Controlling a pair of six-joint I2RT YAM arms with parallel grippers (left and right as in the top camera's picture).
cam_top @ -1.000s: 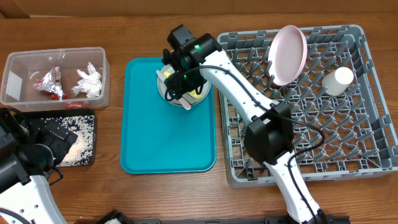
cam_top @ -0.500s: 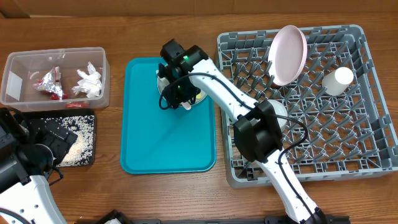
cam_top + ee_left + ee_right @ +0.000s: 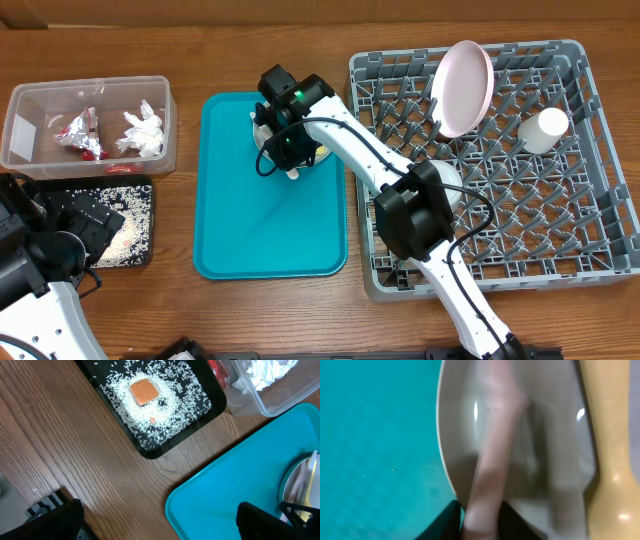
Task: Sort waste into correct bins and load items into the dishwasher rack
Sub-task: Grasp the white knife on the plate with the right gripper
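Two pincers: right pincer (image 3: 480, 527) apparently tight on white plastic utensil (image 3: 492, 455) in grey bowl (image 3: 456, 442), left pincer (image 3: 155, 520) agape.

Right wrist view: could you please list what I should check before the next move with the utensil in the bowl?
1. White plastic utensil held by the fingers of the right gripper: ok.
2. Yellow spoon clear of those fingers: ok.
3. Small grey bowl resting on the flat teal tray: ok.
4. Large square grey plastic rack has free pegs: ok.
5. Left gripper open, away from the bowl: ok.
6. Firmness of the hold: cannot tell.
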